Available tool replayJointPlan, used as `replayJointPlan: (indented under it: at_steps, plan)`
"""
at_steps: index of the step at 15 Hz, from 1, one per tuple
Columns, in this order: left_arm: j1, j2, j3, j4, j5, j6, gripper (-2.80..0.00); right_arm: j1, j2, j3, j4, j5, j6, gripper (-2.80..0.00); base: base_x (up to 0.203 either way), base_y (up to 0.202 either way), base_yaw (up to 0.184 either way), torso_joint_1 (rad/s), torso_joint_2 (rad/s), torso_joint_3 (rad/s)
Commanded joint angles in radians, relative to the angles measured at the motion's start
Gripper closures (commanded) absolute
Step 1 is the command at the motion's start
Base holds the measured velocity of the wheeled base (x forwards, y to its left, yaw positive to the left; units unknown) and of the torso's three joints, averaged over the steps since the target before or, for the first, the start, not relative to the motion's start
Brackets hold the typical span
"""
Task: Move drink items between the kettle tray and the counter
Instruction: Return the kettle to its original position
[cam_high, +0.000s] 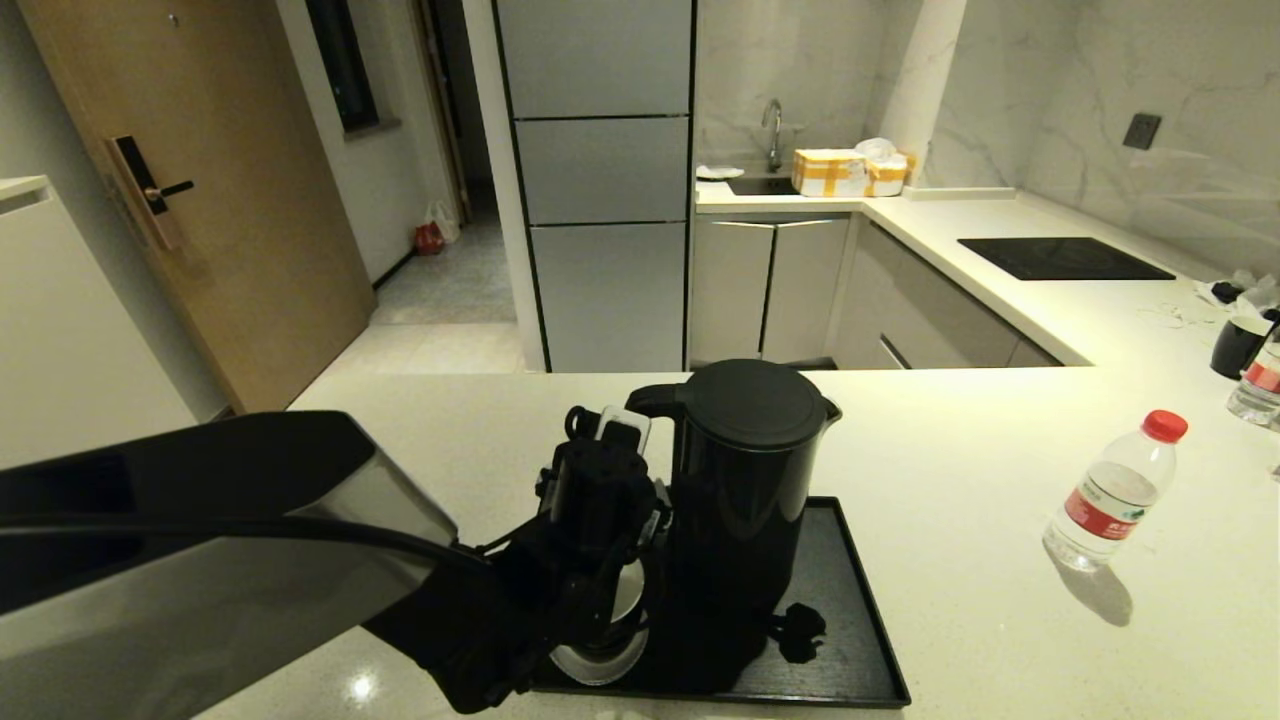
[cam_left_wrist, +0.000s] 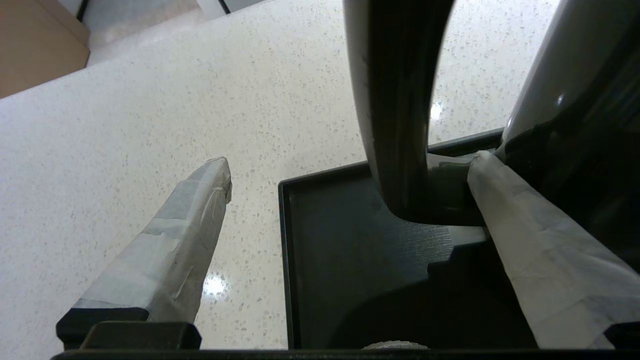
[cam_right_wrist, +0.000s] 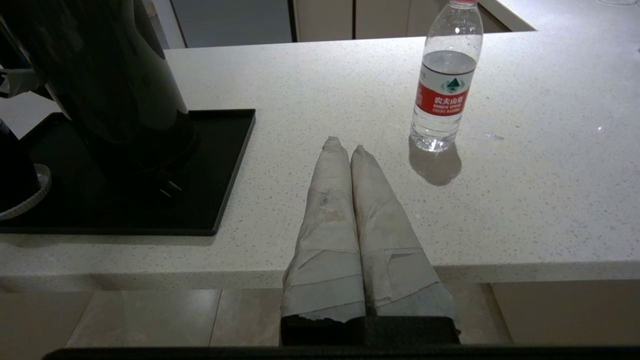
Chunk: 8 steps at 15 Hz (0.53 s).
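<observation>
While parked low at the near counter (cam_right_wrist: 500, 210) edge, right gripper (cam_right_wrist: 350, 147) pressed shut and empty. Farther in, on the kettle tray (cam_high: 850, 620), left gripper (cam_left_wrist: 350, 167) spread wide astride the kettle (cam_high: 745, 480) loop handle (cam_left_wrist: 395, 125), nothing clamped yet. Judged rigid, glossy, possibly heavy; best gripped at the handle.

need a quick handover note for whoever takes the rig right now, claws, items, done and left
Left claw: open, fingers on either side of the kettle handle, not closed on it.
Right claw: shut, empty, parked at the counter edge.
Kettle stands on the tray.
Water bottle upright on the counter, right of the tray.
Black cup far right on the counter.
Done: left claw lined up at the handle.
Left: close on the handle, lift the kettle, probably set it on the counter.
</observation>
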Motion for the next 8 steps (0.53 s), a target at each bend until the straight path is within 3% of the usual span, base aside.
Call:
replayJointPlan:
  at_steps: [1,8]
  plan:
    - [-0.001,0.021,0.021,-0.080,0.007,0.012,-2.80,-0.001,0.000,0.003,0.000,0.001,0.000,0.00,0.000,0.000,0.000,0.000,0.00,0.000]
    - [-0.010,0.041,0.036,-0.141,0.041,0.014,-2.80,-0.001,0.000,0.003,0.000,0.000,0.000,0.00,0.000,0.000,0.000,0.000,0.00,0.000]
